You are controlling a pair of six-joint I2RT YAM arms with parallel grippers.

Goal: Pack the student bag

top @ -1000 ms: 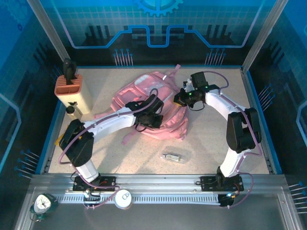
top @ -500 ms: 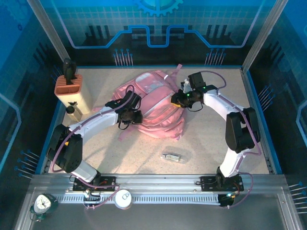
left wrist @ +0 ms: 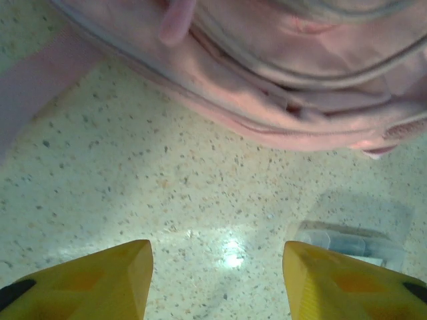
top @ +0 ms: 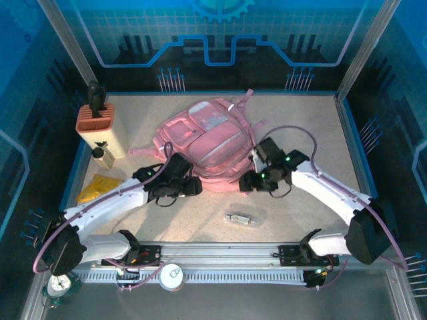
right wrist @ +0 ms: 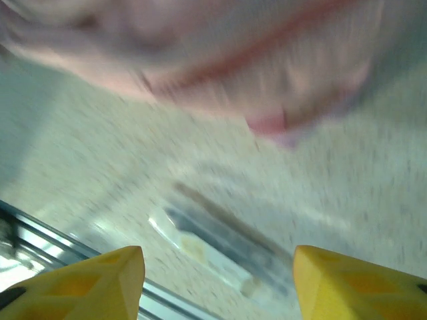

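Note:
The student bag [top: 212, 140] is a pink backpack lying flat in the middle of the table, pale front pockets up. My left gripper [top: 195, 189] hovers just off its near left edge, open, with bare table between its yellow fingers [left wrist: 120, 280]; the bag's hem [left wrist: 280, 107] fills the top of the left wrist view. At the bag's near right edge my right gripper [top: 244, 181] is open too and holds nothing. In the blurred right wrist view the bag [right wrist: 200, 53] lies beyond the right gripper [right wrist: 217, 257].
A clear plastic case [top: 240, 218] [left wrist: 353, 237] [right wrist: 220, 243] lies near the front, between the grippers. At the left stand an orange-topped holder [top: 98, 125], a small bottle [top: 100, 155] and a yellow packet [top: 98, 187]. A clock [top: 59, 283] sits off the front rail.
Both grippers have opened and let go of the bag. Both arms have drawn back toward the near edge. The bag now lies flatter.

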